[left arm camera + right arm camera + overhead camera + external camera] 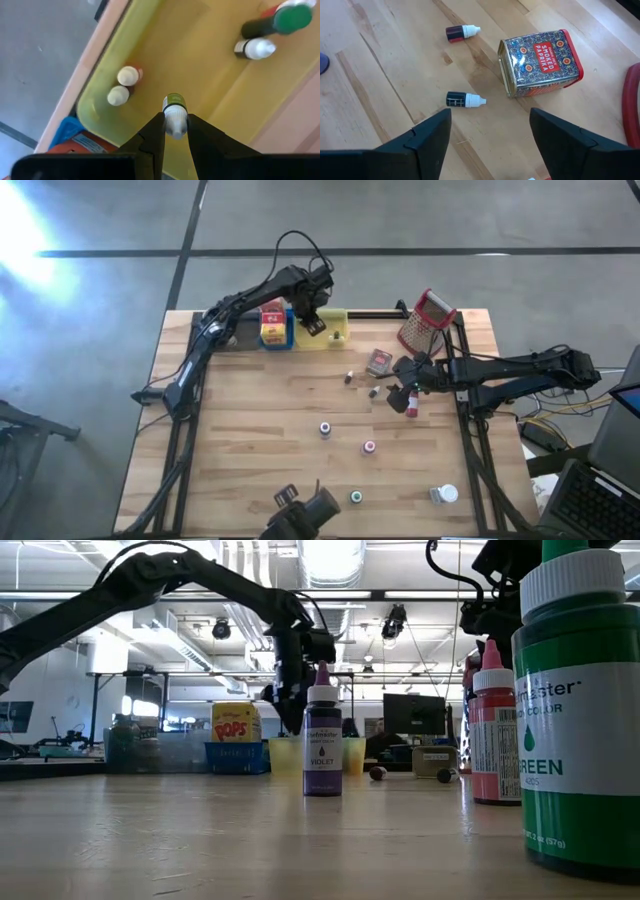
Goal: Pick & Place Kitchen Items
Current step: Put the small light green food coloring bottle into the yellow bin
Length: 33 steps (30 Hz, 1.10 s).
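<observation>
Left gripper (175, 131) sits over the yellow tray (210, 75) at the far edge of the table (260, 430), fingers clamped on a tiny white-capped bottle (174, 112) with an olive-green band, held cap toward the wrist. Five more small bottles lie in that tray: two pale-capped ones (123, 86) side by side near one corner, plus a green-capped one (280, 21) and two white-capped ones (255, 48) near the opposite end. Just beside the yellow tray, a blue tray (272, 335) holds a small red and yellow box (271, 317). Right gripper (490, 131) hovers low over the table's right half, jaws spread wide, nothing between them. Below it on the wood: a red smoked paprika tin (540, 61) on its side, a dark white-tipped bottle (464, 100) lying close to the tin, and a dark red white-tipped bottle (461, 33) farther off. A red-capped bottle (412, 399) appears to lie just beside the right gripper in the high view, contact unclear. Loose on the near half of the table: violet bottle (322, 730), pink-capped bottle (369, 447), green-capped bottle (356, 497), and a white-lidded jar (444, 494) near the right corner. The metal grater (425, 322) stands by the far right edge.
</observation>
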Available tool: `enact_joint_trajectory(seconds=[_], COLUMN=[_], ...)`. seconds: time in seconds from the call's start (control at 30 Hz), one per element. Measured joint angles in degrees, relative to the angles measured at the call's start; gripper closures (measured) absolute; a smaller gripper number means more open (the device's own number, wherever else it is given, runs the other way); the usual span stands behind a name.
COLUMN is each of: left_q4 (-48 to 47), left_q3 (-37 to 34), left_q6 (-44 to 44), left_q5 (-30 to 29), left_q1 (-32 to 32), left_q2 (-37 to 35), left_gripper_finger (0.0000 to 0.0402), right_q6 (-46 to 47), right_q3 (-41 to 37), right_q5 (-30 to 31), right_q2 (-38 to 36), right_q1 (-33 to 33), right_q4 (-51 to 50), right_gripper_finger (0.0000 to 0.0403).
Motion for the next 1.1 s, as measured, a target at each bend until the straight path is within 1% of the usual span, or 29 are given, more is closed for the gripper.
enact_joint_trajectory(seconds=[0.3,0.87,1.1], left_q4=[2.51,4.06,4.19], left_q3=[-5.77,-7.59,-7.59], left_q6=[-1.36,-2.97,-3.13], left_q5=[-0.25,-0.33,-0.29], left_q1=[-0.21,-0.16,-0.13], left_q2=[0.01,0.02,0.04], left_gripper_finger=[0.0319,0.0319,0.0319], right_q6=[0.0,0.0,0.0], right_q3=[0.0,0.0,0.0], right_q5=[-0.02,-0.02,-0.02], right_q2=[0.0,0.0,0.0], right_q1=[0.0,0.02,0.0], right_q4=[0.0,0.02,0.02], right_gripper_finger=[0.0106,0.0043,0.0043])
